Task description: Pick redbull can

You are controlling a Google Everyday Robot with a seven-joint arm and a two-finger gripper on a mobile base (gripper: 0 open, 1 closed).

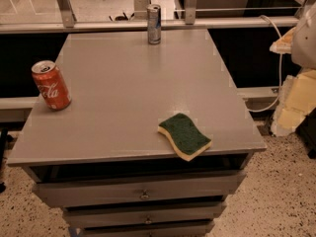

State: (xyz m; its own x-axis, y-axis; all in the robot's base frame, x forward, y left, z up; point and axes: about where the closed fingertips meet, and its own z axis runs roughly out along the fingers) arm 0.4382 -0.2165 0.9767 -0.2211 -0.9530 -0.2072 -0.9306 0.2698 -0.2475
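Observation:
The redbull can is slim, silver and blue. It stands upright at the far edge of the grey cabinet top, near the middle. My gripper shows as a pale, blurred shape at the right edge of the view, off the cabinet's right side and above the level of its top. It is far from the can and touches nothing on the top.
A red Coca-Cola can stands upright near the left edge. A green and yellow sponge lies at the front right, overhanging the front edge a little. A rail runs behind the cabinet. Drawers are below.

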